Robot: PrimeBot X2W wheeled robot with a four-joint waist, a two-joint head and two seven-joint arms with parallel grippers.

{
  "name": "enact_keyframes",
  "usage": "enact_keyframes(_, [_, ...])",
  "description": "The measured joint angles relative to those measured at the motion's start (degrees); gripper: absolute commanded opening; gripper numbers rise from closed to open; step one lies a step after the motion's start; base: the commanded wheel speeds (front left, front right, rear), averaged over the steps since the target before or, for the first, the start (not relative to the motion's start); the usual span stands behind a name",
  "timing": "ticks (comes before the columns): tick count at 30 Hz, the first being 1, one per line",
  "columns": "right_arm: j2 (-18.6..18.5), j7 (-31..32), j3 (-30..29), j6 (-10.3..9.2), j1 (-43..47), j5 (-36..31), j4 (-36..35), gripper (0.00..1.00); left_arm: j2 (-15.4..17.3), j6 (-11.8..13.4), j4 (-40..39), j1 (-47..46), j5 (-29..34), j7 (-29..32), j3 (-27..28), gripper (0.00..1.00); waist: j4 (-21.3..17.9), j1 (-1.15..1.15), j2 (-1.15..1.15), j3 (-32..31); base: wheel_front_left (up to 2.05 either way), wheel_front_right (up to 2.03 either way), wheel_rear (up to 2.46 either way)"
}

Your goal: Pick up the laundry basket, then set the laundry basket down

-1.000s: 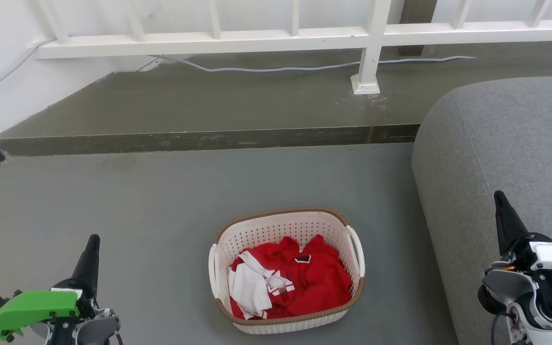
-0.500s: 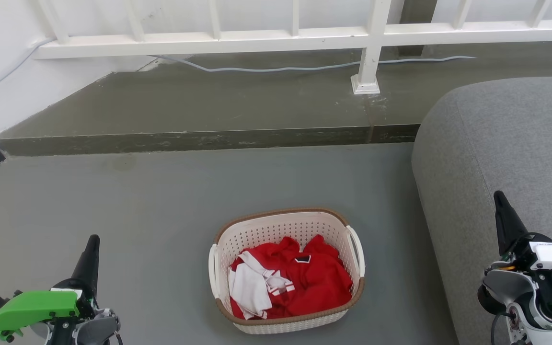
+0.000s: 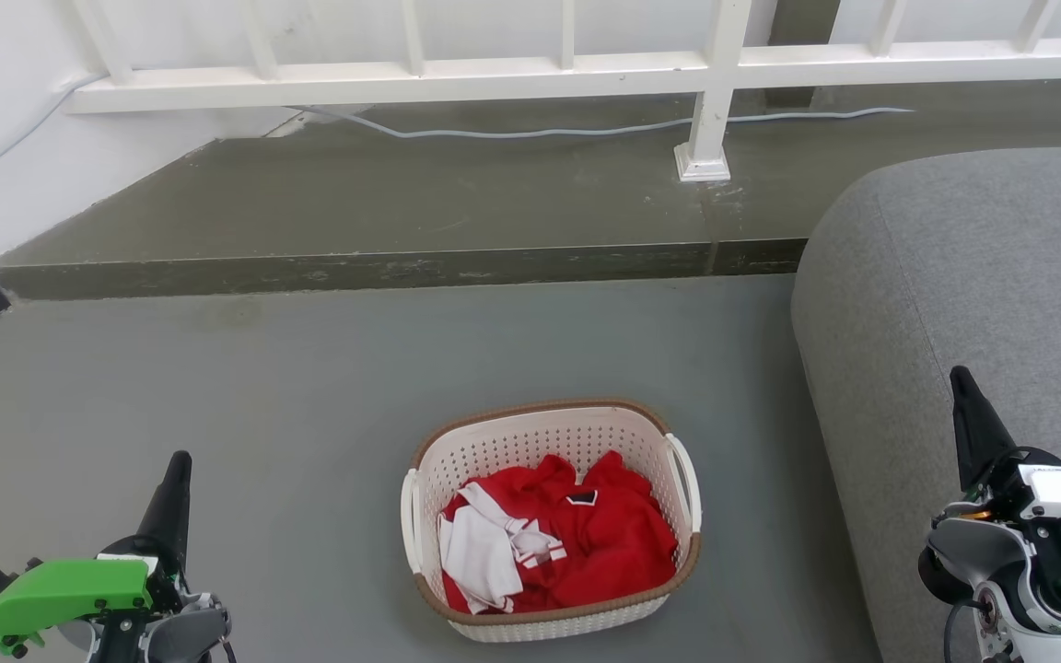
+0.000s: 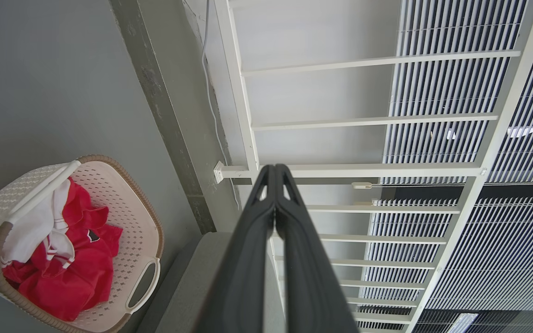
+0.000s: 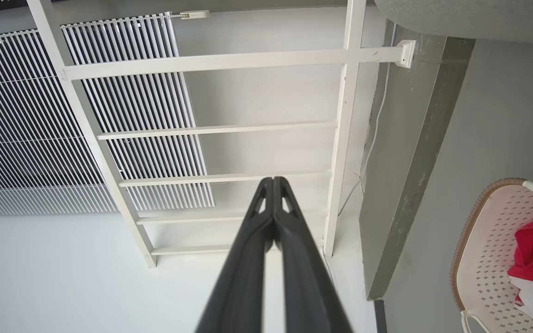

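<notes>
One basket (image 3: 530,440) is seen in the head view, stood upright on the floor (image 3: 309,387), low and near the middle, close to the sofa (image 3: 973,276) on its right but apart from it. A red garment (image 3: 609,543) and a white cloth (image 3: 480,552) are heaped inside, and both white handles (image 3: 685,483) are left free. The left gripper (image 3: 179,465) is shown at the lower left and the right gripper (image 3: 960,382) at the lower right over the sofa, each pointed up the view and well apart from the basket. Beyond, a step (image 3: 402,203), a white railing (image 3: 494,74) and a thin cable (image 3: 540,132) are seen. In the left wrist view the two dark fingers are pressed together along their length, with nothing held between them; the basket is placed at the lower left, on the floor beside the sofa's edge. In the right wrist view the fingers are likewise shut tight on nothing, aimed at the railing and wall, and part of the basket's rim and inner wall, with red and white cloth in it, is cut off by the right edge.
</notes>
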Motion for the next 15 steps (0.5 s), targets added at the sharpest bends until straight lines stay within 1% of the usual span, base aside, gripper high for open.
enact_keyframes(15, [0.1, 0.01, -0.09, 0.01, 0.0, -0.01, -0.02, 0.0, -0.03, 0.0, 0.05, -0.02, 0.01, 0.02, 0.08, 0.0, 0.0, 0.0, 0.0, 0.0, 0.0, 0.0, 0.0])
